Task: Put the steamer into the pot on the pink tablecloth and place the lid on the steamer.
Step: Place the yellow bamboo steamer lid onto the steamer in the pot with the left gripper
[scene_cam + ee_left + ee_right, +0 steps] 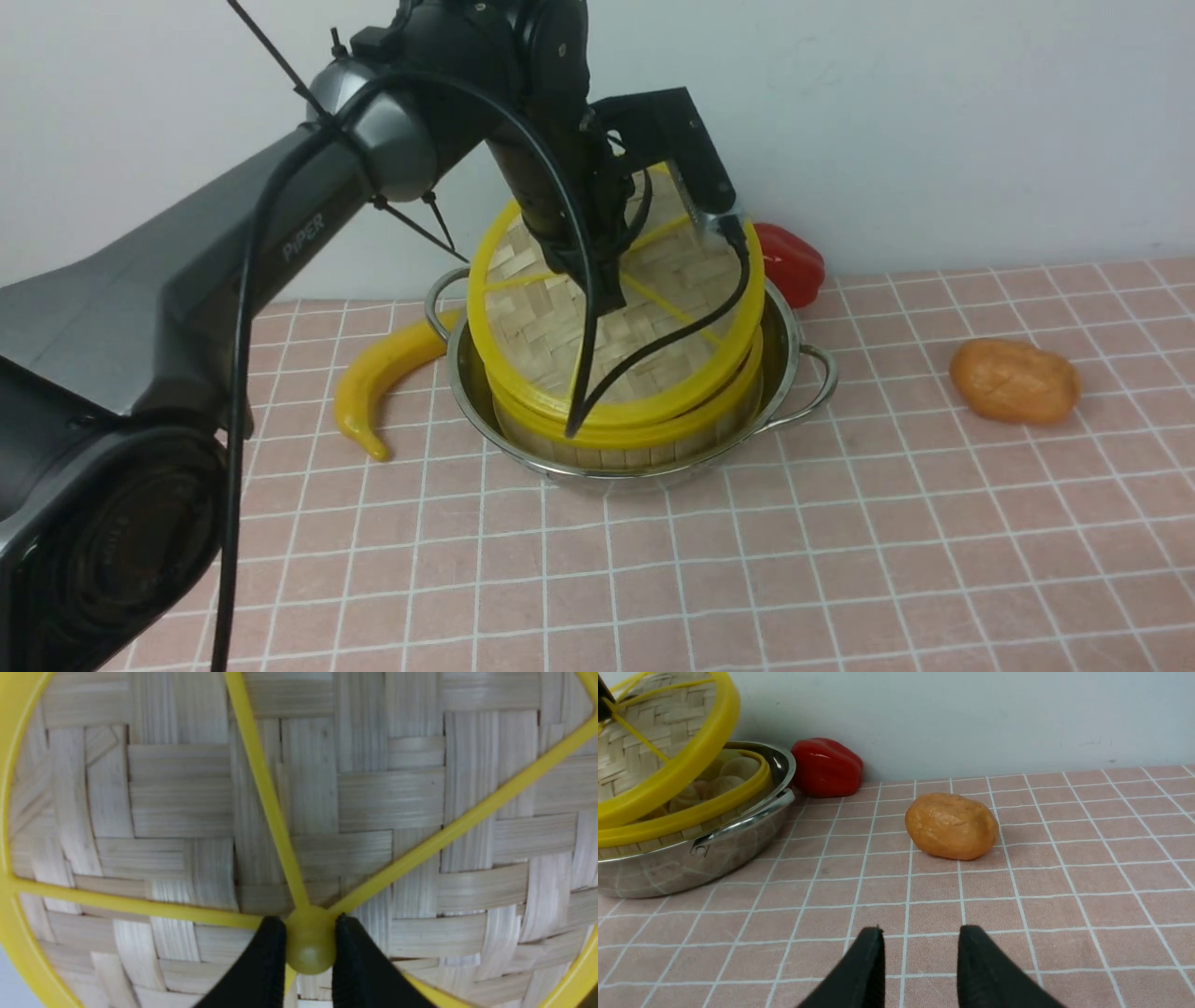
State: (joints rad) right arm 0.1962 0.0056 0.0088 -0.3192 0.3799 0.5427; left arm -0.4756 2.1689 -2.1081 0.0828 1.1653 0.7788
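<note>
In the middle of the pink tablecloth [747,560], the steamer [644,439] sits inside the pot [682,870], its yellow rim standing above the steel rim and the pot's wall showing all around it. Inside the steamer lie pale round dumplings [738,767], seen through the gap under the lid. The lid [541,317] is over the steamer but tilted: its near edge is down at the steamer's front rim, and its far edge is lifted toward the wall. Whether that near edge rests on the rim I cannot tell. The left claw [308,919] pinches the lid's yellow hub [310,952] between its two black fingers, with the spokes fanning out from there. Just left of the pot lies a curved yellow toy [383,373], close to the pot's left handle. A red pepper [794,266] sits behind the pot by the wall, and an orange lump [1013,381] lies well apart to the right. The right claw [920,931] hangs spread and empty over bare cloth.
</note>
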